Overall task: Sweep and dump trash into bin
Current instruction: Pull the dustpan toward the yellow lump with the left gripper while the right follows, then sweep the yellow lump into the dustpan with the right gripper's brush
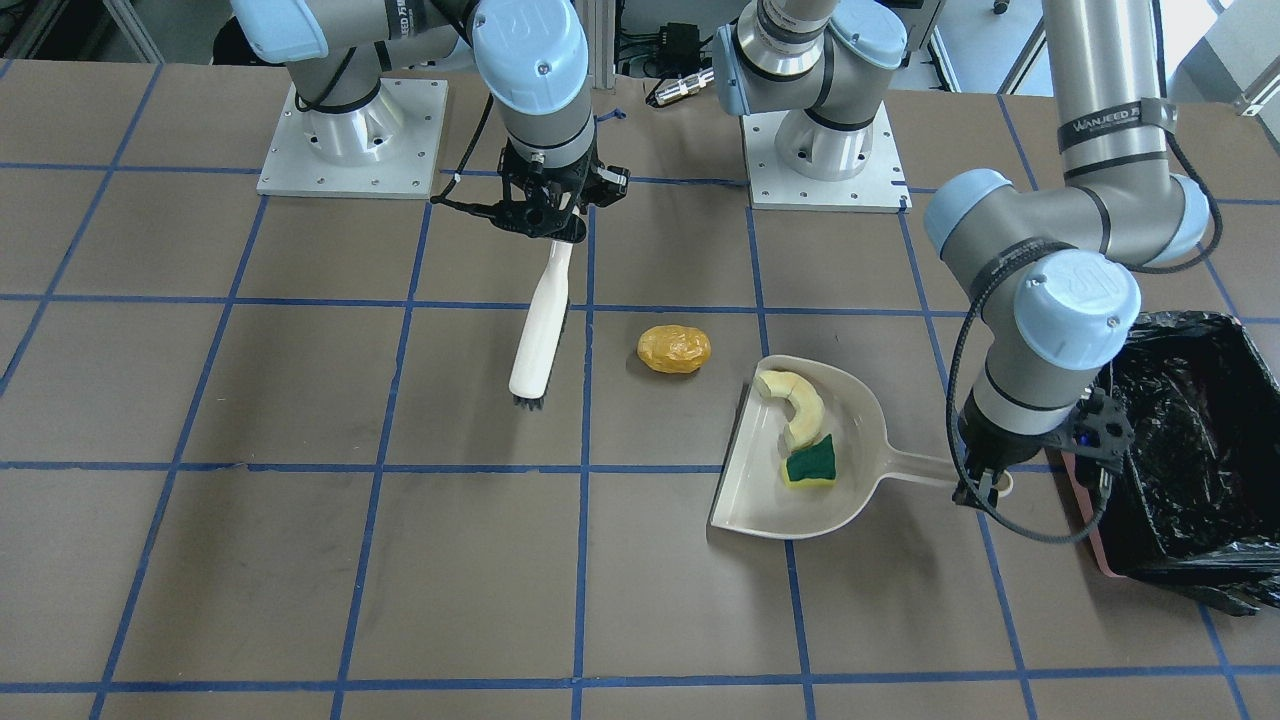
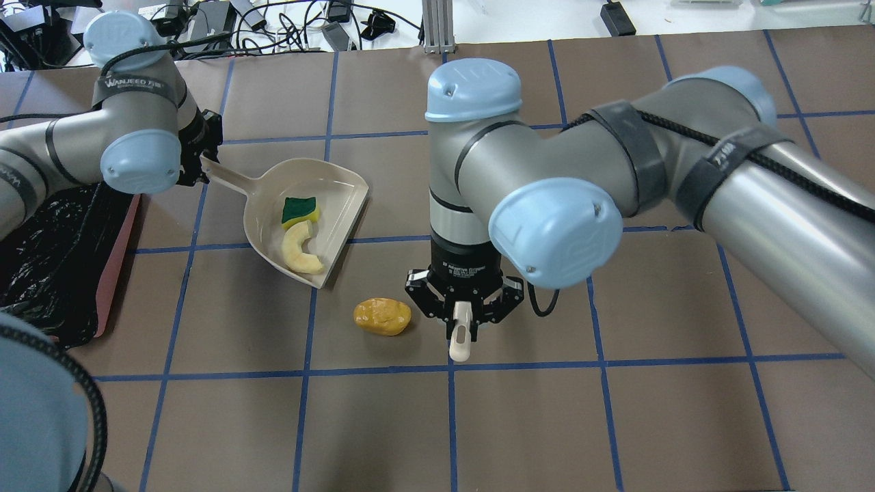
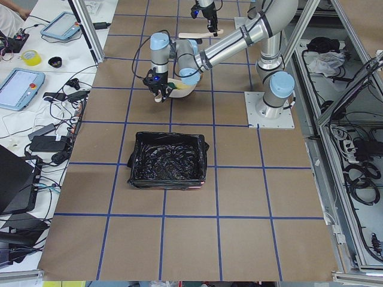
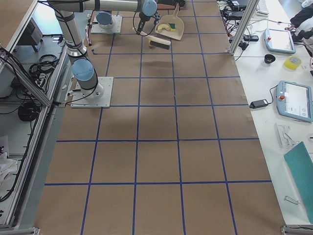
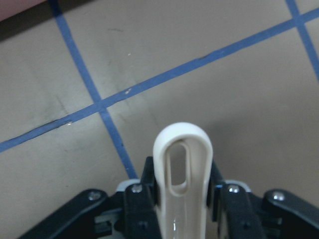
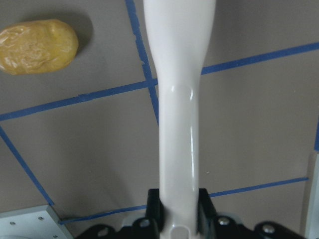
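Sweeping step in hand; by the look of it, two of three pieces done.

Right gripper: clamped on the handle of the beige brush, bristles at the end away from it, over the worktop; contact with the surface not clear.

Out past that gripper, off to one side of the brush head and clear of the bristles: the potato-like lump, bare on the worktop, short of the pan.

Further out: the dustpan, mouth turned toward lump and brush, with the pale rind slice and the sponge piece inside, touching or nearly so.

At the pan's handle end: left gripper, pinching the handle.

Just beside that gripper: the bin, black-lined, no trash visible in it.

Next, probably: bristles down on the lump's side away from the pan, then a drag toward the mouth, angled inward so as not to slip past the corner. Dumping only after that.
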{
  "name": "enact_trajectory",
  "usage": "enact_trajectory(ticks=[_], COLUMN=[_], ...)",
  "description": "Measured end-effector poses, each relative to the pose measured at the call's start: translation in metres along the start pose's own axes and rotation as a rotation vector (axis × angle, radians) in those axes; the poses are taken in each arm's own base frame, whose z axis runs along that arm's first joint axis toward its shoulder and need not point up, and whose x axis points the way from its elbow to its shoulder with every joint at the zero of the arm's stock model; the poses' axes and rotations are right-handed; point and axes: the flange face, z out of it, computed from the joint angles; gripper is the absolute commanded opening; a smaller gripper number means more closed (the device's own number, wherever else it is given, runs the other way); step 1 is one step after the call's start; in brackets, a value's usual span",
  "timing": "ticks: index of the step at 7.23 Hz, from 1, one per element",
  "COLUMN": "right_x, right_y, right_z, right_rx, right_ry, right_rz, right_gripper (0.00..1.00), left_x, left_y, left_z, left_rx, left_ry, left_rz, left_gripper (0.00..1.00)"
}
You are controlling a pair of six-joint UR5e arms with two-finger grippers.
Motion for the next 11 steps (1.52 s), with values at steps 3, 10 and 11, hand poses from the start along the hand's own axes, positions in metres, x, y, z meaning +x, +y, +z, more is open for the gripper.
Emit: enact_trajectory(ticks=[3, 10, 11], right_x=[-0.041, -0.137, -0.148], right_y=[0.008, 0.011, 0.012], right_z=[0.044, 0.097, 0.083], right_rx=[-0.005, 0.079, 0.107], right_ry=[-0.025, -0.238, -0.265], right_rz=[0.165, -0.091, -0.156], right_gripper=[0.0, 0.0, 0.0], left_x=[-0.05, -0.067, -0.067], left_y=[0.018, 0.033, 0.033], left_z=[0.006, 0.025, 0.025], left_rx=[-0.014, 0.003, 0.004], left_ry=[-0.022, 0.022, 0.024], left_rz=[-0.021, -0.095, -0.095], left_gripper=[0.0, 0.0, 0.0])
